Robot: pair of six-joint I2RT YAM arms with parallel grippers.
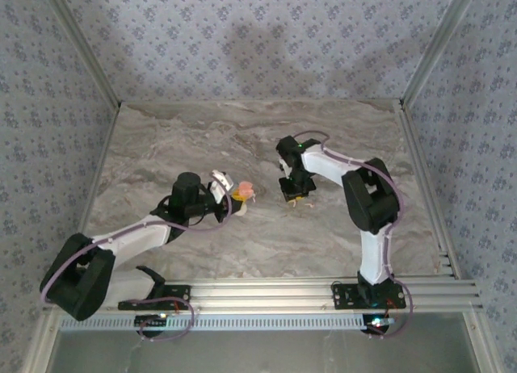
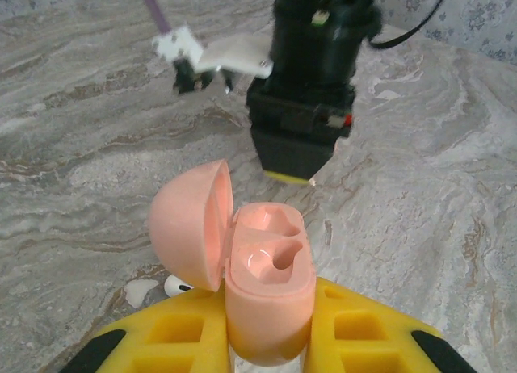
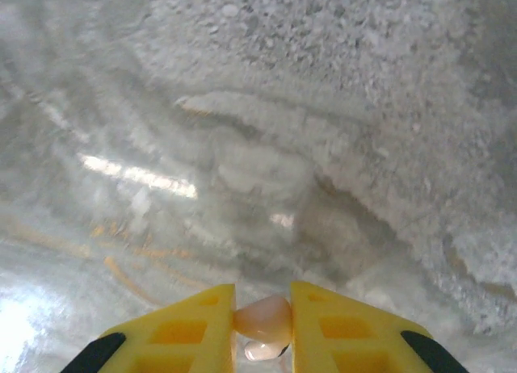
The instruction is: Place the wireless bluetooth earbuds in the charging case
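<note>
The left arm reaches out well above the surface (image 1: 266, 244). The left claw (image 2: 269, 345) clamps the open charging case (image 2: 271, 268) upright. The right arm angles down, with the right claw (image 3: 262, 304) pinched on one earbud (image 3: 263, 319).

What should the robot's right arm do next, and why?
Probably carry its catch across to the charging case. The right gripper is pinched on what looks like a white earbud, while the left gripper holds the case with its lid open and both sockets empty.
</note>
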